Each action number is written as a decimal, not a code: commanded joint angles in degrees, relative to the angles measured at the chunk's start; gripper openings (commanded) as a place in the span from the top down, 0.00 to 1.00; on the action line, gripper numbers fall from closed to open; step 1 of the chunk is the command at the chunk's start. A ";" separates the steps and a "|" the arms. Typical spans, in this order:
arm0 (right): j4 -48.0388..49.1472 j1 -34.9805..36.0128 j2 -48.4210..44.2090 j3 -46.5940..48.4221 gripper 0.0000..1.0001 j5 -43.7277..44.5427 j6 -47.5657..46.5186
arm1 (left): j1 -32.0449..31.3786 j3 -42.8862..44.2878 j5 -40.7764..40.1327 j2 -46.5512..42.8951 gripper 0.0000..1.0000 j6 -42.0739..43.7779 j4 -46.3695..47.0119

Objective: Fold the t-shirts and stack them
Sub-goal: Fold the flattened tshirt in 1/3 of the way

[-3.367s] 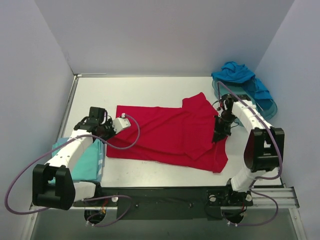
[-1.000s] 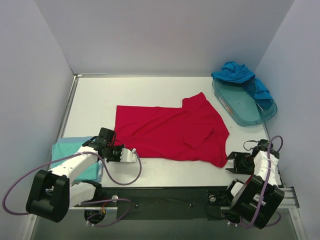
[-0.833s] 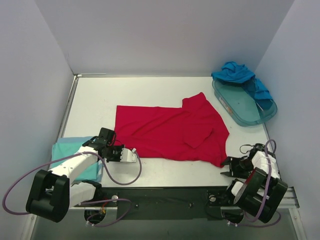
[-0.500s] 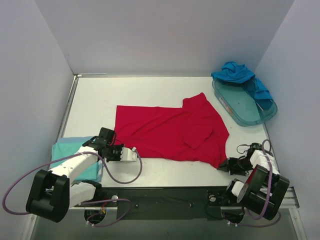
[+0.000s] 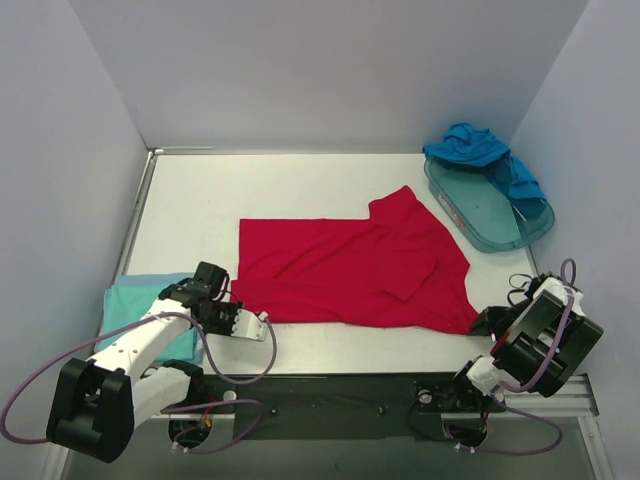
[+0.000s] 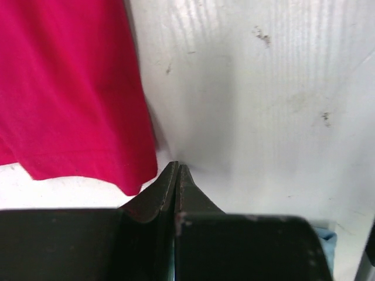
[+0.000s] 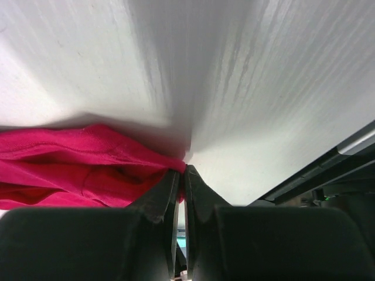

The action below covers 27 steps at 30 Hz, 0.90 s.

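The right hand pinches 1 corner of the red shirt; the left hand is squeezed together, holding nothing. Pull low and slow so it lies flat.

white table boxed by pale walls

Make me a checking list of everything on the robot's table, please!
Surface: white table, a few dark specks.
Job's things: red shirt spread mid-table; aqua shirt folded, near left; blue shirt bunched over the tray's far end.
Clutter: teal tray, far right.
Grippers: left gripper shut beside the red shirt's corner, no cloth seen in it; right gripper shut on its other near corner.
Cables: purple cables loop off both arms.
Surroundings: plain pale walls.
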 commanded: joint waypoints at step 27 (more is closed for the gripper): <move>-7.39 -0.31 2.16 3.04 0.63 -3.35 -7.16 | -4.06 0.23 3.81 6.42 0.71 -8.34 12.10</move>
